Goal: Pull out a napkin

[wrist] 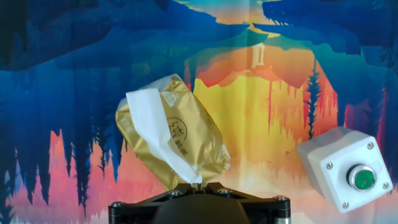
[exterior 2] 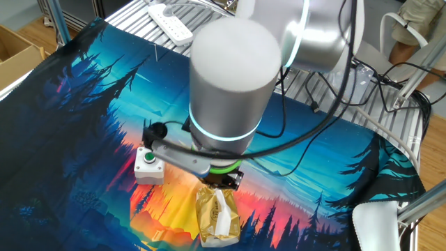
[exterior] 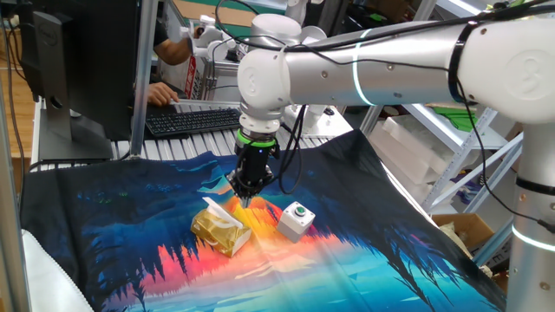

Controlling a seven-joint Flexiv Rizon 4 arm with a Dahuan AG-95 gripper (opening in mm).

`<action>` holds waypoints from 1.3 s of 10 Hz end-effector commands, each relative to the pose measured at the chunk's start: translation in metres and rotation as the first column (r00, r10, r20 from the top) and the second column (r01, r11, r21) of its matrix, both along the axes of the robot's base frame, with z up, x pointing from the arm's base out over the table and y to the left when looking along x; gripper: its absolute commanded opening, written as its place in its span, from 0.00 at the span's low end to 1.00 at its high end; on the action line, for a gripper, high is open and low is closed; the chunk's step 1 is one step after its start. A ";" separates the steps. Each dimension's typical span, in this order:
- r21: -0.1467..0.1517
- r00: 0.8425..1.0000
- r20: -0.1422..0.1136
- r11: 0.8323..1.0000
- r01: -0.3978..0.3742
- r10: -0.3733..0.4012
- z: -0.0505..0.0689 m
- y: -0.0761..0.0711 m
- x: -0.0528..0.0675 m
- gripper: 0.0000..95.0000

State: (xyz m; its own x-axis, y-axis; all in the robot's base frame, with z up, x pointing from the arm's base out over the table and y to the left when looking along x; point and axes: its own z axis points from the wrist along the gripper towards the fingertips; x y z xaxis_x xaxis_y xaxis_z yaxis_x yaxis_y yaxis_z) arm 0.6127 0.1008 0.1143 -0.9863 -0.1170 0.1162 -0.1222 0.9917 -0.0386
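Hand view showed the hand (wrist: 199, 186) at the bottom edge, its fingertips pressed together above the near end of the napkin (wrist: 155, 127). From that end the white sheet ran up and away across the top of the golden packet (wrist: 177, 134), with its far end standing free above the packet's far edge. Packet and napkin lay directly ahead of the hand on the printed cloth (wrist: 74, 81) covering the worktop. To the right, apart from the packet, sat a white box (wrist: 345, 168) with a green button (wrist: 361, 178).
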 end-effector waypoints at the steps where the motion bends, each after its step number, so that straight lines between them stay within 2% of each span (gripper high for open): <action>1: 0.004 1.000 -0.004 1.000 -0.002 0.002 -0.001 -0.001 0.000 0.00; 4: 0.012 0.999 0.003 0.999 0.038 -0.038 -0.002 0.000 -0.002 0.00; 7: 0.013 0.998 0.028 0.998 0.060 -0.060 -0.007 0.005 -0.017 0.00; 9: 0.020 0.997 0.034 0.998 0.064 -0.065 -0.006 0.009 -0.024 0.00; 10: 0.017 0.997 0.048 0.998 0.065 -0.066 -0.008 0.009 -0.029 0.00; 13: 0.004 0.997 0.062 0.999 0.044 -0.044 -0.012 0.010 -0.038 0.00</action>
